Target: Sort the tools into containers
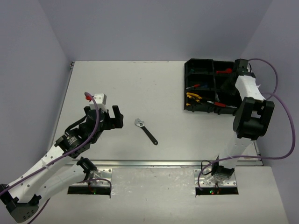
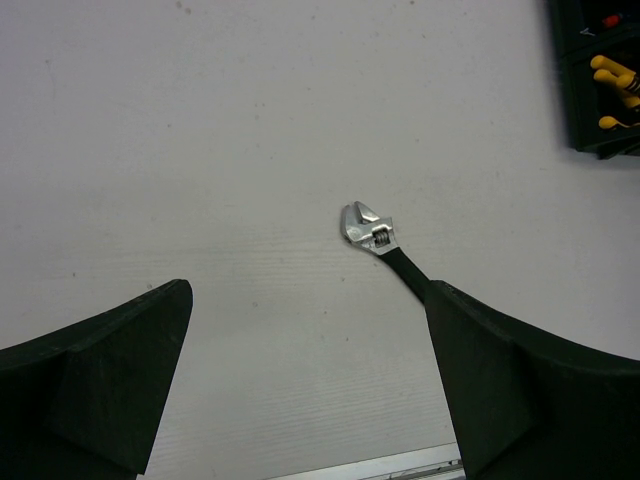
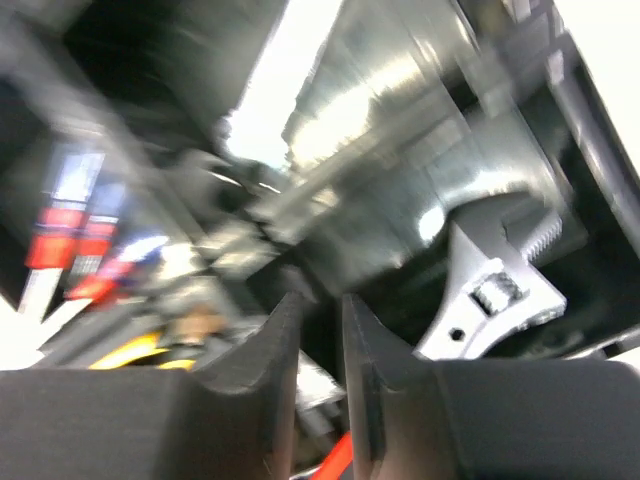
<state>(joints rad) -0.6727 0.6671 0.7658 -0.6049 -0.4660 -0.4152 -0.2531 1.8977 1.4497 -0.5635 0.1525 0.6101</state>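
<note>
Closest in the left wrist view, the fingers of the left gripper [image 2: 308, 290] are spread wide with nothing between them, held above the white table [image 1: 140, 84]. Just ahead of them a black-handled adjustable wrench [image 2: 372, 234] is laid flat on the table. Its silver head is pointed away and its handle is hidden behind the right-hand finger (no contact is seen). From above, this wrench is noted alone near mid-table, well apart from the black organiser tray [image 1: 186, 88] at the far right. Yellow-handled pliers [image 1: 192, 96] are recorded in a left-hand compartment of the tray, and red-handled tools [image 1: 224, 71] in a far one. The right gripper [image 3: 320, 305] is positioned over the tray's right side, fingers drawn to a narrow slit. Nothing is made out between them (view blurred). A silver adjustable wrench head [image 3: 490, 290] is seen just beside it.
</note>
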